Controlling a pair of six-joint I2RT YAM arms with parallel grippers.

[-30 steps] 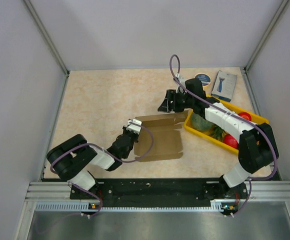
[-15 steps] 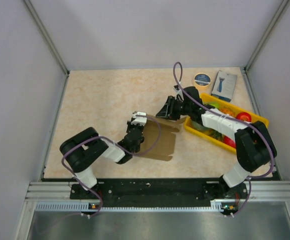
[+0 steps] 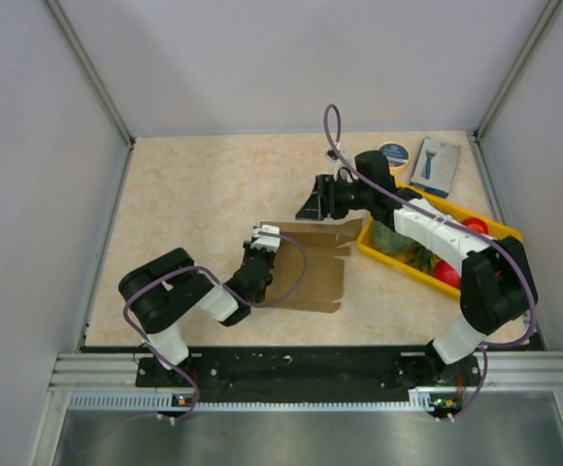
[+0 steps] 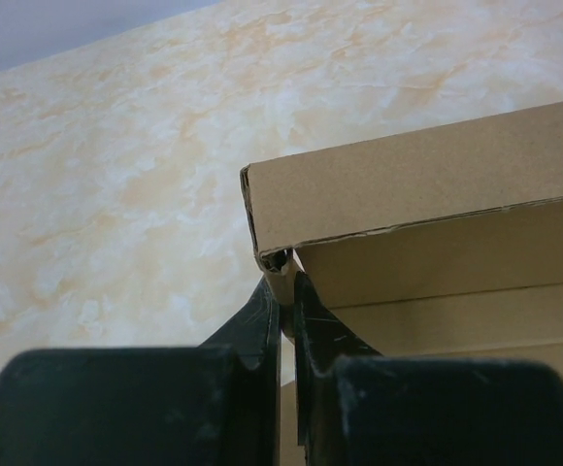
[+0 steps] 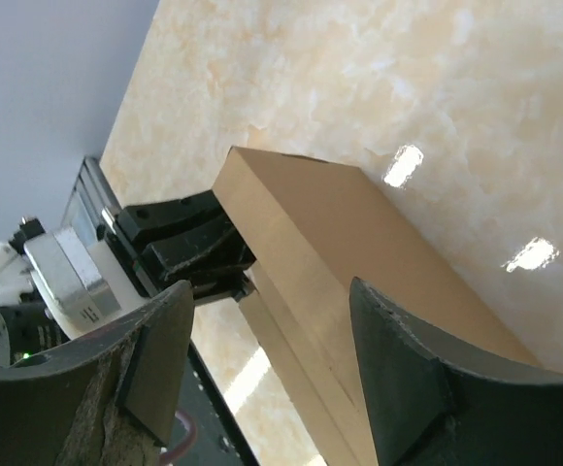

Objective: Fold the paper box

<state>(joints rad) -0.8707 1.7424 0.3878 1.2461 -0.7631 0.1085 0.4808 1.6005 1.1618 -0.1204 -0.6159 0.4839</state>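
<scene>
Left pincer (image 4: 283,291) clamped on paper box (image 4: 437,194) corner; right pincer (image 5: 272,335) apart, far edge just below — we would press squarely along the crease.

A beige marbled worktop (image 3: 194,184) sat enclosed by plain pale grey walls (image 3: 291,58) on three sides, an aluminium rail (image 3: 97,371) along its near edge; light glinted off it.
</scene>
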